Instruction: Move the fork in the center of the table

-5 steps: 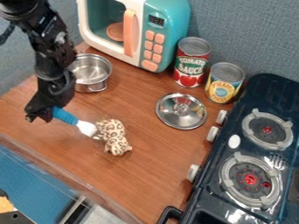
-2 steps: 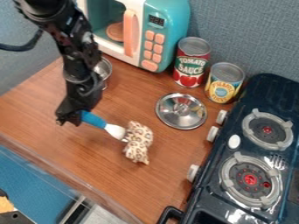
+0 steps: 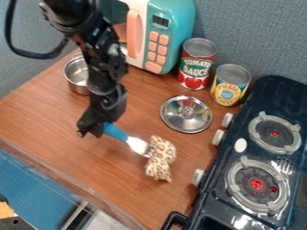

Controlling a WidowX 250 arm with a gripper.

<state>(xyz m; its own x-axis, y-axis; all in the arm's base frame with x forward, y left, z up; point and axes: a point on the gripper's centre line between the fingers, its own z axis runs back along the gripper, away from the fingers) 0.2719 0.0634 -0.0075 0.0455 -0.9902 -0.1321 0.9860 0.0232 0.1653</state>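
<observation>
Claw (image 3: 93, 129) clamped on the fork (image 3: 115, 131) at its handle end, where I'd take it. I judge it light and stiff, but liable to twist.

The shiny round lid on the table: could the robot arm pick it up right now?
Probably not right away: its gripper holds the blue-handled fork, which it would likely have to put down first. Otherwise the way seems free, with just bare tabletop between gripper and lid.
</observation>
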